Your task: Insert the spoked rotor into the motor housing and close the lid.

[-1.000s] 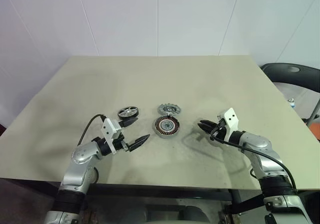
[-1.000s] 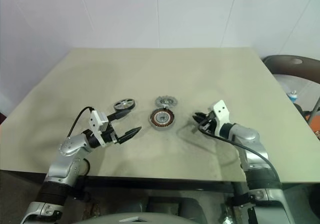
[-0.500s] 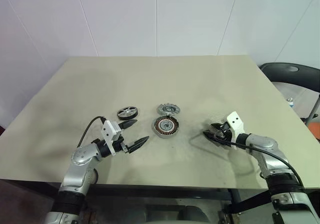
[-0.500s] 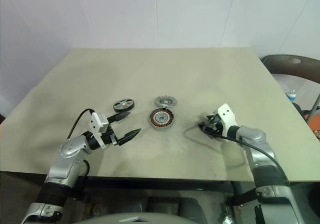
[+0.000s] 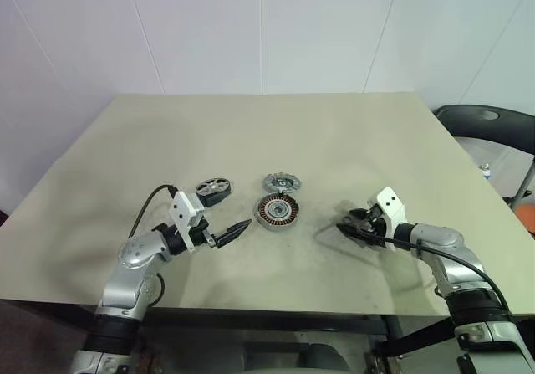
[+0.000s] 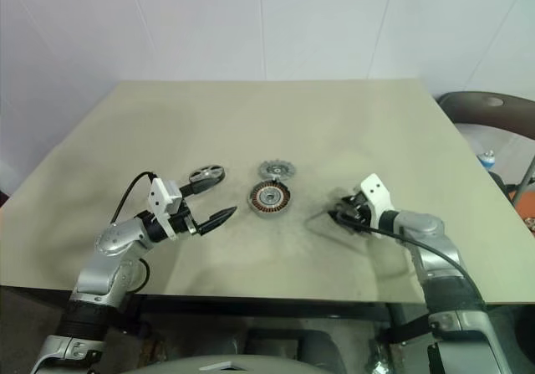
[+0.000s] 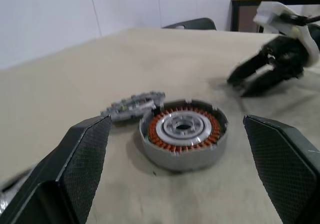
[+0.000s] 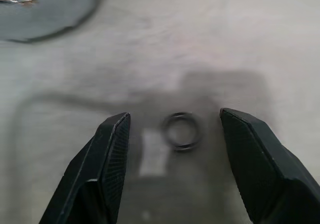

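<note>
1. The left gripper (image 5: 219,222) hangs well above the table (image 5: 267,123) with its two black fingers spread wide and nothing between them.
2. The spoked rotor (image 5: 213,189) lies flat on the table just beyond the left gripper's far finger, closer to this arm than to the other.
3. The motor housing (image 5: 278,211) sits open side up in the middle of the table, copper windings showing, a short way ahead of the left gripper's tips.
4. The lid (image 5: 282,181) lies just behind the motor housing, its rim touching or nearly touching it; the left wrist view shows it tilted a little.
5. The right gripper (image 5: 349,226) points down toward the table well right of the motor housing, jaws parted and empty, a small dark ring (image 8: 181,131) lying on the table between its fingers.
6. In my judgement the rotor is the left arm's to fetch.
</note>
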Controlling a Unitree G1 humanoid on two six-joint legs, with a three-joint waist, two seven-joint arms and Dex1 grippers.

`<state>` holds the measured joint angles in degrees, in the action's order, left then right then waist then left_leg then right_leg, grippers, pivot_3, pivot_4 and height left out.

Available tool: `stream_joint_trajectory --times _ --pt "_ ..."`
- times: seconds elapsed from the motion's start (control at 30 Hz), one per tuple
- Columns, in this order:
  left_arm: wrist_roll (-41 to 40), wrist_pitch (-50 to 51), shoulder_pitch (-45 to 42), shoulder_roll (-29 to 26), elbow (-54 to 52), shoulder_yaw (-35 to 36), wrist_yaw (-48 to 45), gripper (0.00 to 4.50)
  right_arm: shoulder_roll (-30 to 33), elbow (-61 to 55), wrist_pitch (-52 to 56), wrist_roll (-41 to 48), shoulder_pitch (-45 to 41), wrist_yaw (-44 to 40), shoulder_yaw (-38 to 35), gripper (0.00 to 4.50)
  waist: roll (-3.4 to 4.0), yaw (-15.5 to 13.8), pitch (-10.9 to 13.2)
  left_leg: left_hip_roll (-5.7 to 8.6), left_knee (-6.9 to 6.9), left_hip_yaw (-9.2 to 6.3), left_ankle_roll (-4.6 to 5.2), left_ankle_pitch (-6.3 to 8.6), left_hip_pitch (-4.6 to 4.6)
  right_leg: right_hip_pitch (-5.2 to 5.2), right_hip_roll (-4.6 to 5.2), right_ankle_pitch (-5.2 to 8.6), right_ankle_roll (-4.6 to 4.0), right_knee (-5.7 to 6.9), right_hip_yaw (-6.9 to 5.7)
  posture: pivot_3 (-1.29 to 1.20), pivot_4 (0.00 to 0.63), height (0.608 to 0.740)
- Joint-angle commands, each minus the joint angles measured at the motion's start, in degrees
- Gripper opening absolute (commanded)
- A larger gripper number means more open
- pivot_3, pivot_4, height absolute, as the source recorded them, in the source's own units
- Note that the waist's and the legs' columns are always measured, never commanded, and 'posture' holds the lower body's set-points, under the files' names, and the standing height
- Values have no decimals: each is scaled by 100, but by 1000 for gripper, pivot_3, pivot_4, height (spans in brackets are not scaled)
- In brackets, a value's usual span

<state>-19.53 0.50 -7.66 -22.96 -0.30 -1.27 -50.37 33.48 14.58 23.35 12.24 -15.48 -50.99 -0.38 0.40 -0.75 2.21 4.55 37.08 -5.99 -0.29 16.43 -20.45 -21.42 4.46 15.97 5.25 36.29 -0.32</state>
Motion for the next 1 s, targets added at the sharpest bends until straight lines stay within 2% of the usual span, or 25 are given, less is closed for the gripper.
stream_joint_trajectory --times 0.03,0.47,0.57,0.73,1.0 --pt "-106 175 -113 -67 -381 106 118 4500 -68 -47 151 64 112 -111 129 2998 -4 -6 -3 0 0 0 0 0 1 1 0 0 0 0 0 0 0 740" --pt "-176 321 -119 -142 -481 178 192 4500 -61 -19 45 -93 -12 111 114 2998 -11 -1 -7 -3 3 0 0 0 3 3 -3 0 0 0 0 0 0 740" --pt "-150 189 -59 -123 -381 175 164 4500 -60 31 14 -94 -42 117 111 2420 -11 -1 -8 -3 3 0 0 0 4 4 -3 0 0 0 0 0 0 740" --pt "-114 5 5 -141 -245 187 154 4500 -55 21 10 -82 -87 121 78 754 -11 -4 -8 -3 1 0 0 0 1 1 -3 0 0 0 0 0 0 740" --pt "-266 225 -37 -190 -415 212 186 4500 -326 -311 78 241 -200 80 -24 656 -12 10 -8 -5 4 1 0 0 2 2 -4 0 -1 0 0 0 0 740"
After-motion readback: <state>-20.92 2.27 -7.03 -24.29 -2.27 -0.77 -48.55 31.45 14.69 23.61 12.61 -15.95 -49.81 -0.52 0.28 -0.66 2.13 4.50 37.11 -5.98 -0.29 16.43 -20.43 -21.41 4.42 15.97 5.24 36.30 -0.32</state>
